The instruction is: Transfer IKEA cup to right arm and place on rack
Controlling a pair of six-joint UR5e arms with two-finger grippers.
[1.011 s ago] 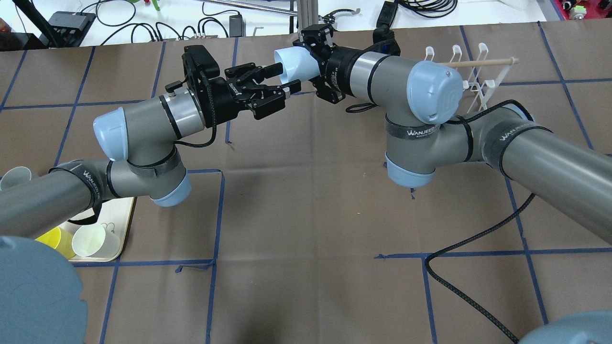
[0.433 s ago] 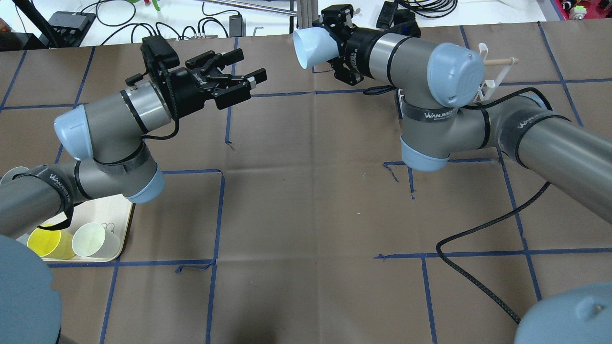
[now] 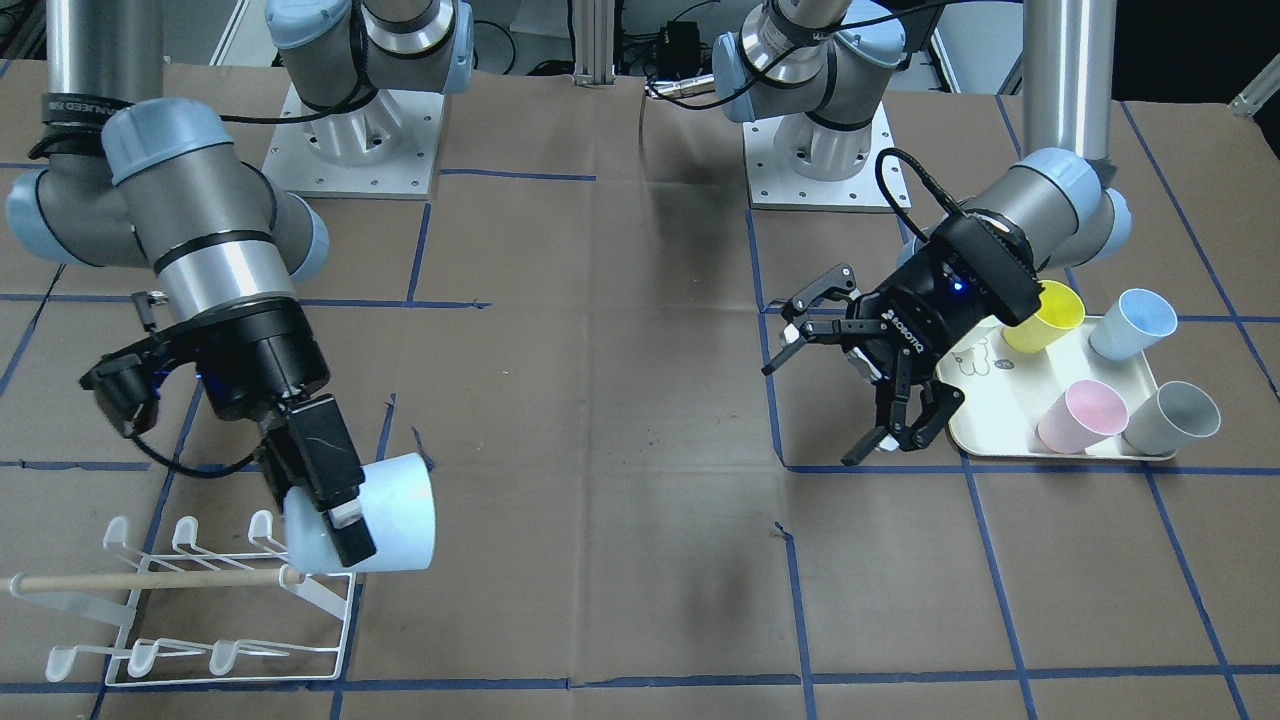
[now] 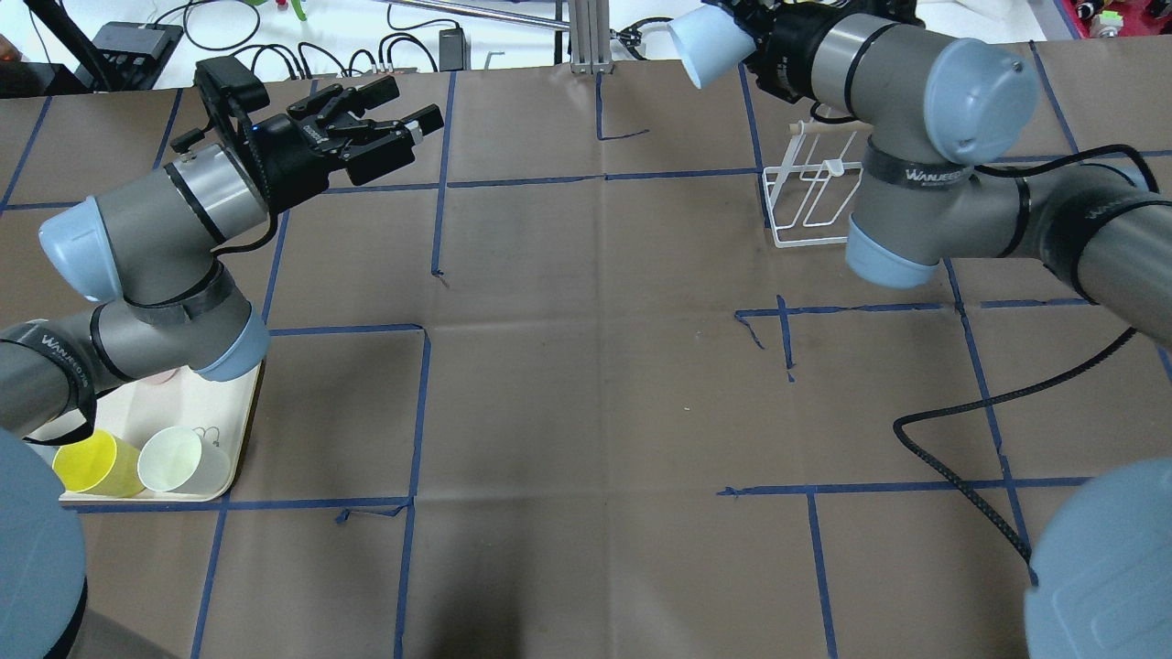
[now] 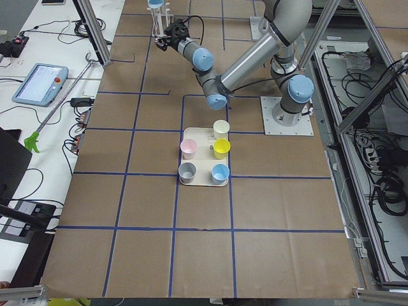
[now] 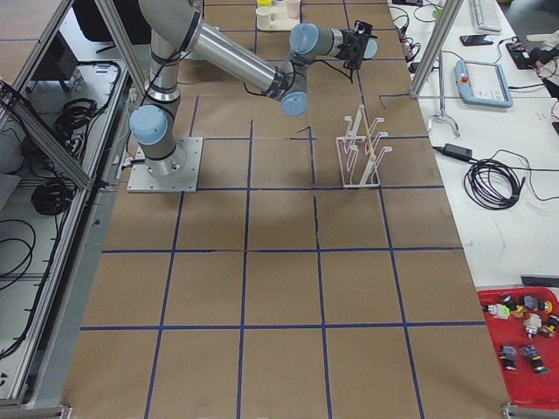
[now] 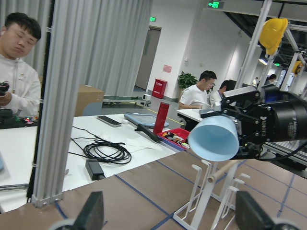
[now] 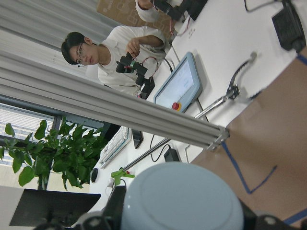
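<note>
My right gripper (image 3: 340, 520) is shut on the pale blue IKEA cup (image 3: 395, 515), which is held on its side in the air. The cup's mouth points toward the table's middle. It hangs high beside the white wire rack (image 3: 200, 600), by the tip of the wooden dowel. From overhead, the cup (image 4: 700, 46) sits at the far edge, with the rack (image 4: 810, 197) partly hidden under the right arm. My left gripper (image 4: 407, 105) is open and empty, far to the left. Its wrist view shows the cup (image 7: 213, 139) higher than the rack's prongs (image 7: 211, 191).
A cream tray (image 3: 1000, 390) beside the left gripper (image 3: 810, 415) holds yellow, blue, pink and grey cups. A black cable (image 4: 952, 412) trails over the table's right half. People sit at desks beyond the far edge.
The left gripper has drawn back to the left, away from the cup. The right arm has swung the cup to the right and farther out, toward the rack.
</note>
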